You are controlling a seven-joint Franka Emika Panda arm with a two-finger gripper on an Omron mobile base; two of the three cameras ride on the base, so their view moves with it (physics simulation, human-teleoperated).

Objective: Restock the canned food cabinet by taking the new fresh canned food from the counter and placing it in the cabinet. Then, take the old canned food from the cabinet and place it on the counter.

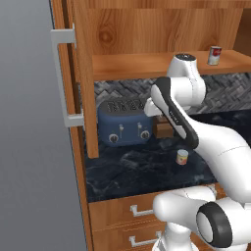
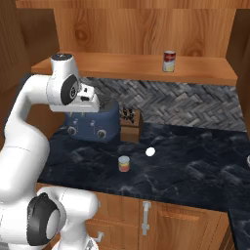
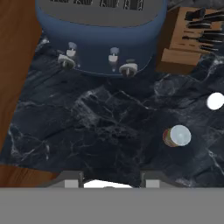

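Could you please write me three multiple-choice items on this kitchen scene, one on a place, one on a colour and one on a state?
1. Where does the red-and-white can stand?
A. On the cabinet shelf
B. On the counter
C. On top of the toaster

2. What colour is the toaster?
A. Red
B. Blue
C. Silver

3. What is the state of the yellow-green can?
A. Held in the gripper
B. Lying on its side
C. Upright on the counter, untouched

Answers:
1 A: it stands at the right of the wooden shelf, above the backsplash.
2 B: its body is blue with pale knobs.
3 C: it stands alone on the dark stone, while the gripper is well above it, holding nothing.
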